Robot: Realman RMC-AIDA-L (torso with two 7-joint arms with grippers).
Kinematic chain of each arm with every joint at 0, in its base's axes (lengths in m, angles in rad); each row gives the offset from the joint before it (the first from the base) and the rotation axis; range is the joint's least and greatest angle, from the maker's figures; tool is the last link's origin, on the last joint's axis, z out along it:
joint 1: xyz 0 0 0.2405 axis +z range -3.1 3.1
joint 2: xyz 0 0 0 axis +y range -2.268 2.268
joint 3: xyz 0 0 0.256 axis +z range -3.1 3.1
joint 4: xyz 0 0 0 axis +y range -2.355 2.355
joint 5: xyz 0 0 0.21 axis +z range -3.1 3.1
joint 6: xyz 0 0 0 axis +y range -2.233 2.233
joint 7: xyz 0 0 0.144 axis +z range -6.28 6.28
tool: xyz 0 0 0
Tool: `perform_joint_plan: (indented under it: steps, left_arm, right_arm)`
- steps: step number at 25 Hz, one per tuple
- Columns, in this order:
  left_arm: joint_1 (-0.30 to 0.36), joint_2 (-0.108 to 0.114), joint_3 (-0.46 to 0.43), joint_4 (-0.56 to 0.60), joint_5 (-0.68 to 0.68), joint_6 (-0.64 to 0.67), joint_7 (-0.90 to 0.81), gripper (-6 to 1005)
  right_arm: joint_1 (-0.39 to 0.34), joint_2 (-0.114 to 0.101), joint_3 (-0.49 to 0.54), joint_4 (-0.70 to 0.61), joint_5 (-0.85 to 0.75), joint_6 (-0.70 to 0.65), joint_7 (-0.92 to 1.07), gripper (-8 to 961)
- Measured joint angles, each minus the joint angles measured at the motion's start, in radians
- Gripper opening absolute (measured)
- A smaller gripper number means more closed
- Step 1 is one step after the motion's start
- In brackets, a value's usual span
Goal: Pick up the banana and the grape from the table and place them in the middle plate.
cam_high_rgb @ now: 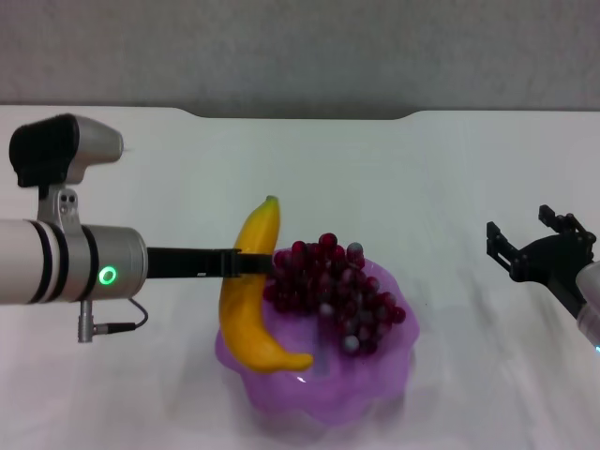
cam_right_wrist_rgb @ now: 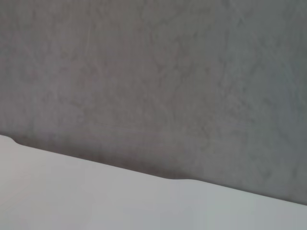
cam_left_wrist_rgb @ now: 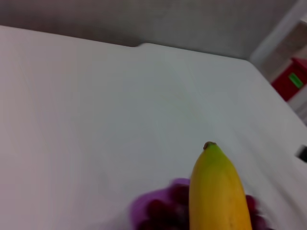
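Evenly bright, soft overhead light; faint shadows on the bench (cam_high_rgb: 394,187); blurred up close in the left wrist view.

White left arm (cam_high_rgb: 56,262), green ring light; black right end effector (cam_high_rgb: 530,246).

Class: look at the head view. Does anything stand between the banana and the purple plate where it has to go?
Nothing visible does. The left gripper grips the banana, whose lower end is still in the air above the plate beside the grapes.
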Motion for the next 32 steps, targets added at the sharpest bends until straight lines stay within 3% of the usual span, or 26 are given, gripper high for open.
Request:
perform_joint_plan:
  steps: [8, 14, 21, 27, 32]
  left_arm:
    - [-0.014, -0.004, 0.019, 0.141, -0.083, 0.102, 0.035, 500]
    - [0.013, -0.003, 0.015, 0.186, -0.207, 0.123, 0.1, 501]
    - [0.017, -0.003, 0.023, 0.196, -0.242, 0.123, 0.142, 502]
    - [0.018, -0.004, 0.053, 0.2, -0.293, 0.129, 0.175, 724]
    - [0.057, -0.003, 0.025, 0.143, -0.307, 0.14, 0.247, 809]
  right_arm:
    - [-0.002, 0.0, 0.0, 0.01, 0.002, 0.001, -0.001, 798]
    - [-0.003, 0.0, 0.0, 0.007, 0.003, 0.003, -0.001, 798]
    - [-0.004, 0.0, 0.0, 0.005, 0.004, 0.004, -0.001, 798]
    - [-0.004, 0.0, 0.001, 0.003, 0.005, 0.005, -0.001, 798]
    - [-0.006, 0.0, 0.0, 0.002, 0.004, 0.005, -0.002, 798]
